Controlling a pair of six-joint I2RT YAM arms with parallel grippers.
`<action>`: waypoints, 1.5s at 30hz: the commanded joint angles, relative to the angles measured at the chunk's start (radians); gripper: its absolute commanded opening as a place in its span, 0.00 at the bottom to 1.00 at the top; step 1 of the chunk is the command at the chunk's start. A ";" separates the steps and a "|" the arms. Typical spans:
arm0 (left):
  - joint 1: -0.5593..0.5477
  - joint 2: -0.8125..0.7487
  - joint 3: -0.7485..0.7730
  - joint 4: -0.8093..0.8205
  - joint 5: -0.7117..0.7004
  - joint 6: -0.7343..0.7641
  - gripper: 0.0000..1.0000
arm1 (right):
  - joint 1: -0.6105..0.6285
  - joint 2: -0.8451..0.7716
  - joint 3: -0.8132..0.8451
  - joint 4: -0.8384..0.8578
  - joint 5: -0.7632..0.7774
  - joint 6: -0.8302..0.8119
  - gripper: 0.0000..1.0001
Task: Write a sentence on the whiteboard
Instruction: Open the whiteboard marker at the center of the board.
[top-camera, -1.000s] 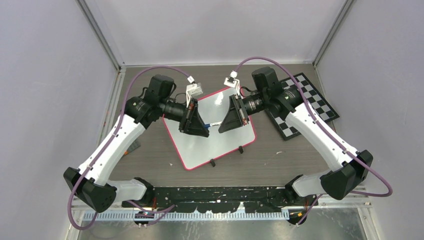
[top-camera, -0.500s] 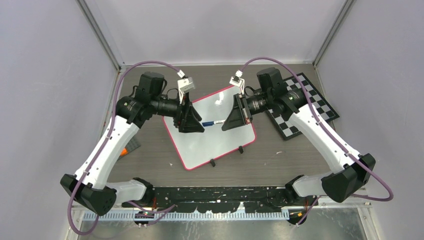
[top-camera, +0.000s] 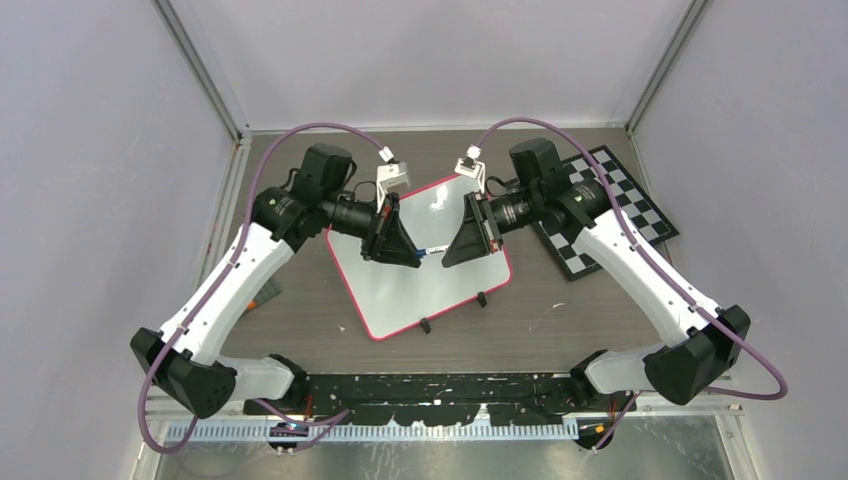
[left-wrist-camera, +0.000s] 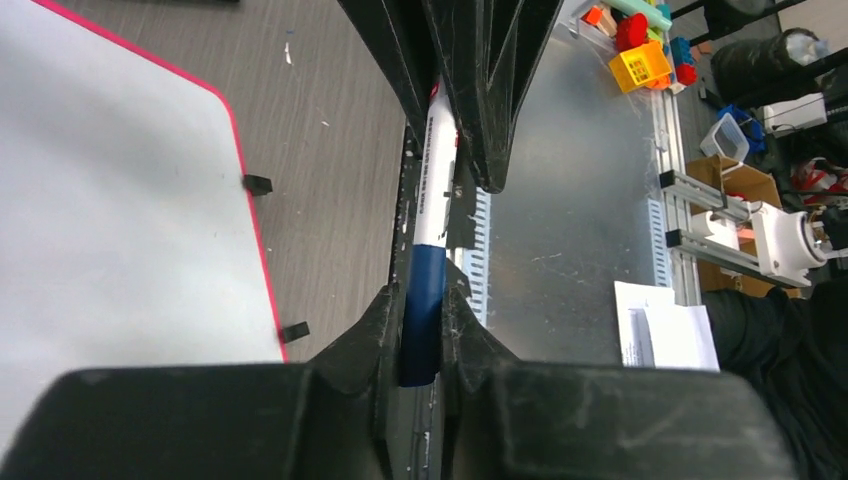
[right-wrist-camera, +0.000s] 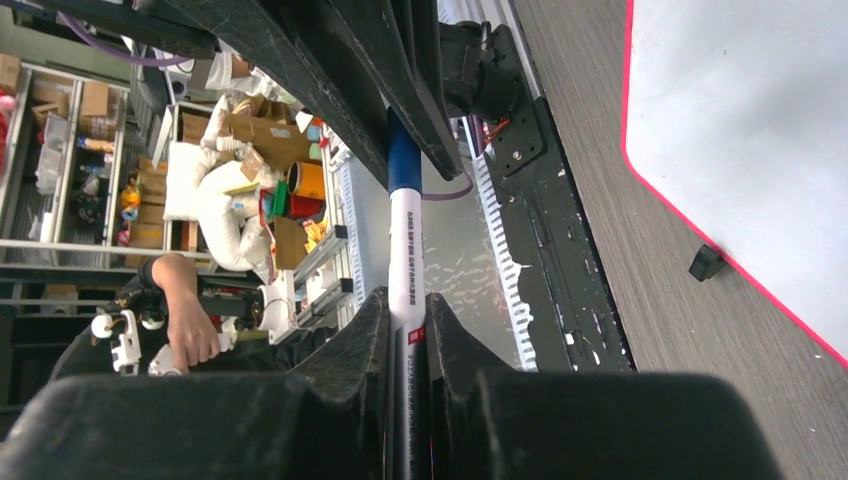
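Observation:
The whiteboard (top-camera: 420, 290), white with a thin pink-red frame, lies tilted on the table between the arms; it also shows in the left wrist view (left-wrist-camera: 110, 200) and the right wrist view (right-wrist-camera: 740, 120). A marker (top-camera: 432, 249) with a white barrel and a blue cap hangs level above the board between both grippers. My left gripper (top-camera: 412, 256) is shut on the blue cap (left-wrist-camera: 423, 320). My right gripper (top-camera: 447, 257) is shut on the white barrel (right-wrist-camera: 405, 250). The two grippers face each other, fingertips close together. The board's surface looks blank.
A black-and-white checkerboard (top-camera: 610, 205) lies at the right rear, partly under the right arm. Two black clip feet (top-camera: 425, 325) stick out from the board's near edge. A small orange thing (top-camera: 262, 290) lies by the left arm. Enclosure walls stand on three sides.
Half a second ago my left gripper had pulled left, baring more of the marker. It has now moved back right, close to my right gripper. The marker stays gripped at both ends.

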 joint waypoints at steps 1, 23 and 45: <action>0.001 0.011 0.073 0.060 -0.002 0.012 0.04 | 0.043 -0.016 0.010 -0.030 -0.049 -0.043 0.00; -0.001 0.021 0.096 0.050 -0.048 0.027 0.00 | 0.071 0.003 0.051 -0.174 -0.028 -0.168 0.00; 0.001 0.003 0.070 -0.001 -0.074 0.078 0.00 | -0.012 -0.003 0.088 -0.211 -0.007 -0.188 0.00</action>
